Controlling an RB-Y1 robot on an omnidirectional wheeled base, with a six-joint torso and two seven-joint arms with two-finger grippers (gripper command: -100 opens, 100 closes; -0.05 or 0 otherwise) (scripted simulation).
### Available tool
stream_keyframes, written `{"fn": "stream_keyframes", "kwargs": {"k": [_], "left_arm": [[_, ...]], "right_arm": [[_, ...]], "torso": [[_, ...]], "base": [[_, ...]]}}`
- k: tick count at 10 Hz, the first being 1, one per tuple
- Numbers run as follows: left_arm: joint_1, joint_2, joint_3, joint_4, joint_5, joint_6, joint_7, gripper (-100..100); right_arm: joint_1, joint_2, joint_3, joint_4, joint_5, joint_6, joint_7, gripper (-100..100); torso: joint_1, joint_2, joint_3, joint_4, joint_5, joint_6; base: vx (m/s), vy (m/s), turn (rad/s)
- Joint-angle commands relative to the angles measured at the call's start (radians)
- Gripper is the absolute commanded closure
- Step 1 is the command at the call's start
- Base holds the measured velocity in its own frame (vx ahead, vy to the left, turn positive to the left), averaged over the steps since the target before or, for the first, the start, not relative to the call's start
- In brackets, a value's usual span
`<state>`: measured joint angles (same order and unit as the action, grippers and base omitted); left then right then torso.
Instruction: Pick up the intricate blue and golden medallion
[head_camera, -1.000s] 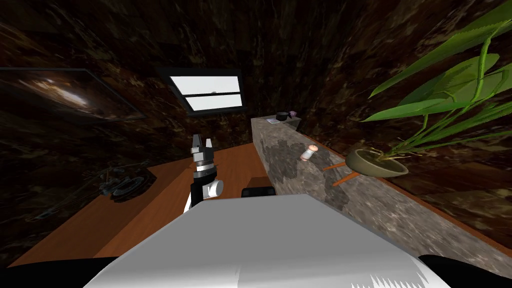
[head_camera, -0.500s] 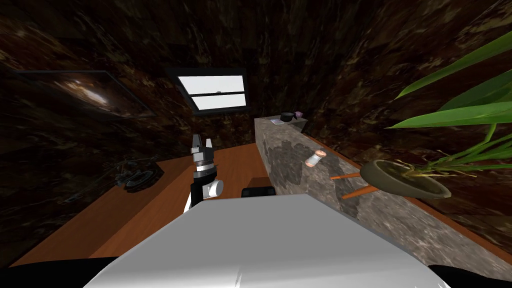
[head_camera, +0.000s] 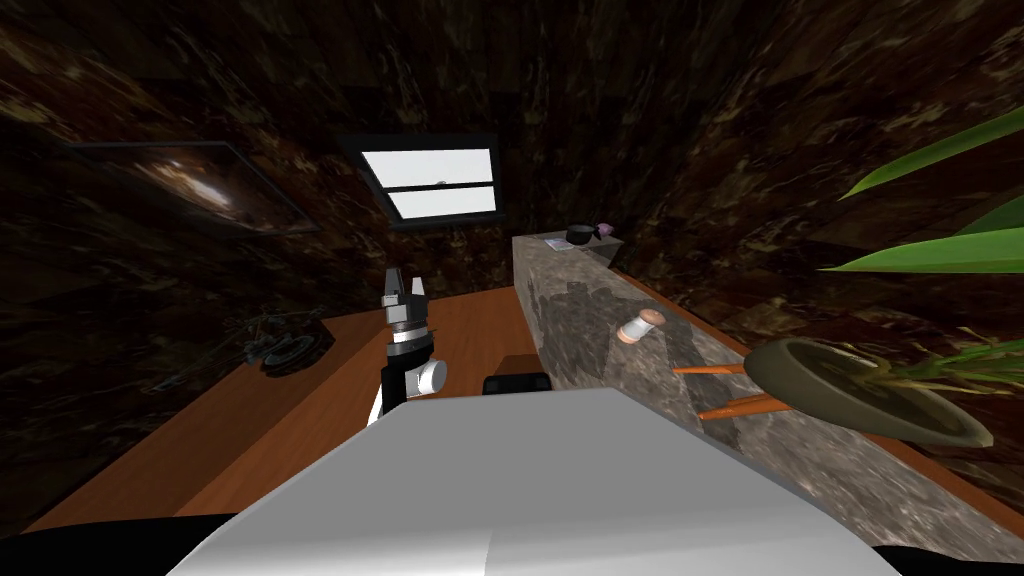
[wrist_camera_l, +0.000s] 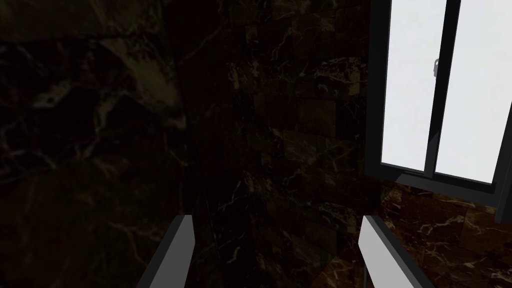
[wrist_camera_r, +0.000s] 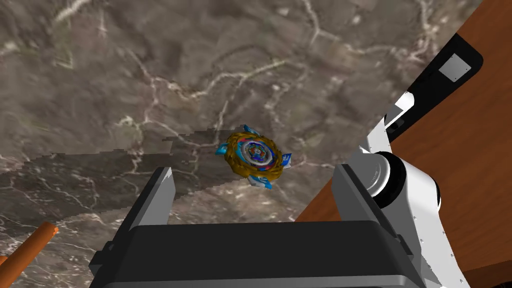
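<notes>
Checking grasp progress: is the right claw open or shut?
Open: the right claw has its fingers wide apart, and the medallion lies on the marbled counter beyond them, untouched.

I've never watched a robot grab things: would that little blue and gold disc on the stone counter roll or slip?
The medallion looks like a stiff, low disc lying flat on the marbled counter, so it probably won't roll or tip. The blue points jutting from its golden rim could make a pinch slip off-centre. It looks thin, so likely light.
</notes>
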<state>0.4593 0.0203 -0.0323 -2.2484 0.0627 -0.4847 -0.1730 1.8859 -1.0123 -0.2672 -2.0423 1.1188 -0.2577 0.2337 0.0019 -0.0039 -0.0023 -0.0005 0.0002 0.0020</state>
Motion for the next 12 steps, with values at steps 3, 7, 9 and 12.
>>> {"fn": "stream_keyframes", "kwargs": {"k": [3,7,9,12], "left_arm": [[0.0,0.0,0.0,0.0,0.0,0.0,0.0,0],[0.0,0.0,0.0,0.0,0.0,0.0,0.0,0],[0.0,0.0,0.0,0.0,0.0,0.0,0.0,0],[0.0,0.0,0.0,0.0,0.0,0.0,0.0,0]], "right_arm": [[-0.053,0.003,0.033,0.046,-0.006,-0.006,0.007,-100],[-0.108,0.002,0.066,0.092,-0.012,-0.011,0.011,-100],[-0.111,0.002,0.068,0.095,-0.013,-0.011,0.012,100],[-0.111,0.001,0.067,0.095,-0.012,-0.012,0.013,100]], "torso": [[0.001,0.002,0.001,0.001,0.0,0.0],[0.002,0.003,0.002,0.001,0.0,0.0],[0.001,0.003,0.002,0.001,0.001,0.0],[0.0,0.003,0.002,0.001,0.0,0.001]], "base": [[-0.002,0.01,0.035],[-0.006,0.019,0.033],[0.0,0.0,0.0],[0.0,0.0,0.0]]}}
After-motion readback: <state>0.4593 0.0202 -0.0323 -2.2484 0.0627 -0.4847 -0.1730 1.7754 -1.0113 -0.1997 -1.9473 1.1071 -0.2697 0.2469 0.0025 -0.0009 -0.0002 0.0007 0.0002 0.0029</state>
